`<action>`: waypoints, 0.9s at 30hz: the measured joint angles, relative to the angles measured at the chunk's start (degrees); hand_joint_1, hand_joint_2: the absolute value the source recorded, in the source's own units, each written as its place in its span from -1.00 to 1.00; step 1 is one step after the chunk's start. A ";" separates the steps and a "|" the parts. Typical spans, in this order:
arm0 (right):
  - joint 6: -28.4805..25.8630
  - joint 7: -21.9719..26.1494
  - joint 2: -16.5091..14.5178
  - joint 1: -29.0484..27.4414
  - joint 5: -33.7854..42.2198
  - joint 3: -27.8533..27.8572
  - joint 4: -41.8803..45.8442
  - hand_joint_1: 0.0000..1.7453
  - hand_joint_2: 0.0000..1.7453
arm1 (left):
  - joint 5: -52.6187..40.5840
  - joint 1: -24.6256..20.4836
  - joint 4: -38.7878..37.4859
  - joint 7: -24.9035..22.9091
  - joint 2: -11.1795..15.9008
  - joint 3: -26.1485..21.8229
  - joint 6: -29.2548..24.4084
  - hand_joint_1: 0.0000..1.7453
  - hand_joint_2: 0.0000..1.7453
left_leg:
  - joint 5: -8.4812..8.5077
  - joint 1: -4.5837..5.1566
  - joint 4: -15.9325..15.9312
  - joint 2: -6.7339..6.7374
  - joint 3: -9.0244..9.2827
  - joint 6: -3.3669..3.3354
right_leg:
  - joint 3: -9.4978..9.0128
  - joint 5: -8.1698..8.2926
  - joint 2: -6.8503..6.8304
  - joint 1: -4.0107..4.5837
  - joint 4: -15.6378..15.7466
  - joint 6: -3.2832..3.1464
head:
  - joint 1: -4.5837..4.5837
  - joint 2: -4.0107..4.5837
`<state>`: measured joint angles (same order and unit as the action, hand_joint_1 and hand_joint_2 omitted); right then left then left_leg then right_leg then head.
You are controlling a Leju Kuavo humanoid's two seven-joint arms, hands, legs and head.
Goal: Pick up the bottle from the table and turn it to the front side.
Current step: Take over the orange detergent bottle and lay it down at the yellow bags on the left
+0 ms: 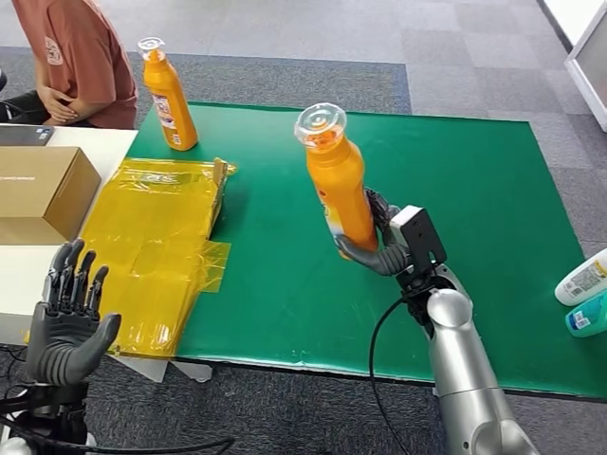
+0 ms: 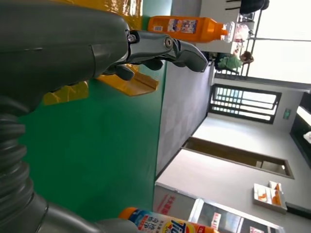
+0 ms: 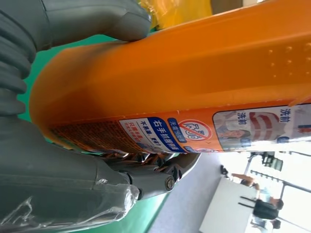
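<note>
The right hand (image 1: 377,248) grips an orange bottle (image 1: 338,178) by its lower body and holds it lifted off the green mat (image 1: 458,209), tilted so its clear cap leans away from the hand toward the far side of the table. The thumb lies on one side of the bottle and the fingers (image 1: 380,207) wrap the other; most of the fingers are hidden behind the bottle in the head view. In the right wrist view the bottle (image 3: 176,77) fills most of the picture, its cap cut off, with part of a printed label showing whose small text is too fine to read. The left hand (image 1: 68,318) hovers well to the left of the held bottle, off the near corner of the mat, fingers spread and upright, with nothing in it. Just beyond that hand lies a flat piece of cardboard covered in yellow tape, and farther off a second orange bottle (image 1: 168,98) stands upright. To the right of the right hand, two containers (image 1: 587,294) are cut off by the picture's edge. A person in an orange shirt (image 1: 79,57) sits at the far left, partly cropped.
</note>
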<state>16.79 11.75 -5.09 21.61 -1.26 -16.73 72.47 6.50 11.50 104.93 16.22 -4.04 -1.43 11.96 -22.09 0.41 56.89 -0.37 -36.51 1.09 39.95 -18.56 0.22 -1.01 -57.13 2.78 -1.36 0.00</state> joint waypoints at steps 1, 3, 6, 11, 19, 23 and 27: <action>-0.04 0.20 -0.21 -0.07 0.02 -0.35 0.55 1.00 1.00 | 0.37 -0.77 -0.37 -0.09 0.07 0.20 -0.14 -1.00 1.00 | 0.01 0.00 0.00 0.00 0.00 0.00 | 0.00 0.01 0.00 0.00 0.00 0.00 | 0.00 0.00; -0.28 0.64 -0.64 -0.32 0.02 -1.08 1.79 1.00 1.00 | 0.98 -2.29 -0.95 -0.17 0.15 0.55 -0.53 -1.00 1.00 | 0.02 0.00 0.00 0.00 0.01 0.00 | 0.00 0.01 0.00 0.00 0.00 0.00 | 0.00 0.00; -0.68 1.03 -1.12 -1.14 0.02 -2.16 3.92 1.00 1.00 | 1.58 -4.59 -1.52 -0.37 0.22 1.01 -1.86 -1.00 1.00 | 0.02 0.00 0.00 0.00 0.00 0.00 | 0.00 0.01 -0.01 0.00 0.00 0.00 | 0.00 0.00; -1.05 1.26 -1.30 -2.02 0.05 -3.51 6.56 1.00 1.00 | 0.16 -8.48 -2.69 -0.44 0.58 2.10 -4.93 -1.00 1.00 | 0.02 0.00 0.00 0.00 0.00 0.00 | 0.01 0.01 0.00 0.00 0.00 -0.01 | 0.00 0.00; 0.43 2.34 -1.38 -3.33 -0.11 -5.45 9.09 1.00 1.00 | -1.43 -12.01 -4.29 -0.52 0.88 3.20 -6.23 -1.00 1.00 | 0.02 0.00 0.00 0.00 -0.01 0.00 | 0.02 0.01 0.00 0.00 0.00 -0.01 | 0.01 0.00; 1.67 2.59 -1.43 -3.39 -0.43 -7.71 10.22 1.00 1.00 | -1.93 -14.65 -5.45 -1.16 0.99 4.34 -6.80 -1.00 1.00 | 0.03 0.00 0.00 0.00 -0.01 0.01 | 0.02 0.01 0.00 0.00 0.00 -0.01 | 0.01 0.00; 2.43 2.81 -1.74 -3.31 -0.71 -10.26 10.43 1.00 1.00 | -2.04 -16.93 -6.74 -1.33 1.07 5.61 -6.96 -1.00 1.00 | 0.05 0.00 0.00 0.00 -0.01 0.03 | 0.02 0.02 0.00 0.00 0.00 -0.02 | 0.00 0.00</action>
<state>19.22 14.57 -6.83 18.31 -1.97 -26.99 82.90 4.46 -5.43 98.19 14.90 -2.97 4.18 5.00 -22.04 0.41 56.89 -0.37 -36.52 1.13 39.97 -18.53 0.22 -1.01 -57.13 2.76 -1.36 0.00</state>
